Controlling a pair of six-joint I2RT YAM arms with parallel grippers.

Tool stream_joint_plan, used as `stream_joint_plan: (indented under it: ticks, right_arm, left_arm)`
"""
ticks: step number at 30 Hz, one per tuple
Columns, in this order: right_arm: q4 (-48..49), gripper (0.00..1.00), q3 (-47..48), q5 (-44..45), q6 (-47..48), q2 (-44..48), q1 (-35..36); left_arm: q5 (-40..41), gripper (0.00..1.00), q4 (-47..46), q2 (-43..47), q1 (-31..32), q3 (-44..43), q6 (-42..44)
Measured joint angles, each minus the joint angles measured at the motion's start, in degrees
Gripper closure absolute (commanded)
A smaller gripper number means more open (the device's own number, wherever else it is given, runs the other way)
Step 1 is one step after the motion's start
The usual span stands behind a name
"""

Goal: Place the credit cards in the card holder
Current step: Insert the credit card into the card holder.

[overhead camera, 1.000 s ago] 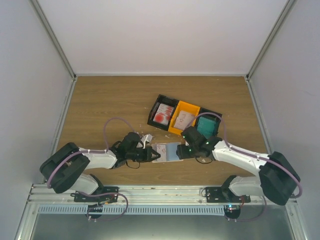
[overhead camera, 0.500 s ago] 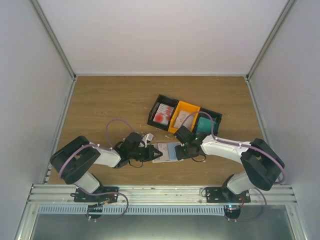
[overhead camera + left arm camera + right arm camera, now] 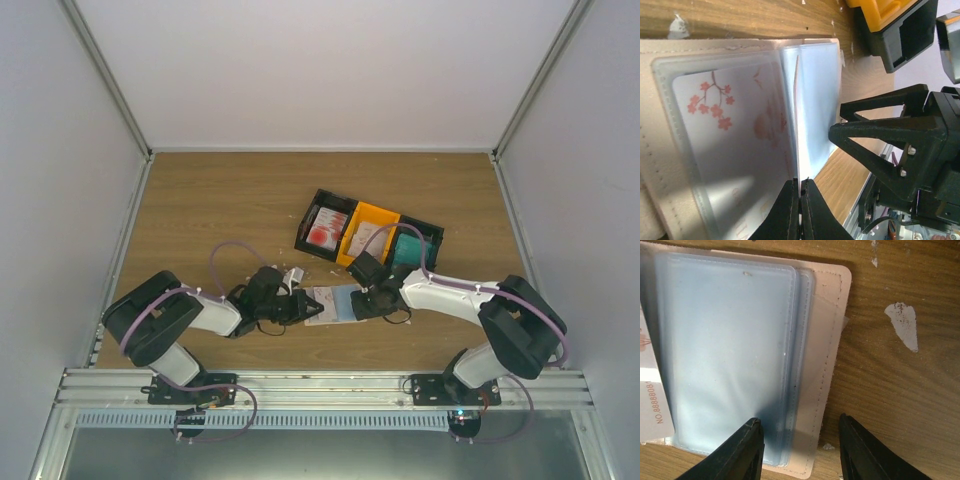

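Three bins just behind card holder, scraps around.

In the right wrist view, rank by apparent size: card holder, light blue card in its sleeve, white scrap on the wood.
Largest: card holder, running off frame.
Then light blue card.
Smallest: white scrap.

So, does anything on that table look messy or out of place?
Yes: small white scraps lie scattered on the wooden table beside the open card holder, like chipped paint or torn paper. The row of bins behind also sits at a slant rather than square to the table's edge.
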State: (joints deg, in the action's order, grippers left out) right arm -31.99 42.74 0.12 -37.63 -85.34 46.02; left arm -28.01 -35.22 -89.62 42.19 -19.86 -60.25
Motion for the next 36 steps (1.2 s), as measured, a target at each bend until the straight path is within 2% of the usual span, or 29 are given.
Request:
stream_joint_plan:
  ticks: [20,30,36]
  right_arm:
    - [0.11,0.61,-0.04,-0.24,-1.16,-0.07,-0.02]
    - [0.52,0.63,-0.22,-0.35,-1.77,-0.04,-0.02]
    - [1.29,0.68,-0.55,-0.85,-1.88,0.17,-0.02]
  left_arm:
    - [-4.31,1.00,-10.34,-8.74,0.13,-0.31,-3.45]
    - [-4.24,1.00,-10.95,-9.14,0.13,-0.39,-4.24]
    - [-4.02,1.00,-12.20,-9.14,0.15,-0.39,-5.33]
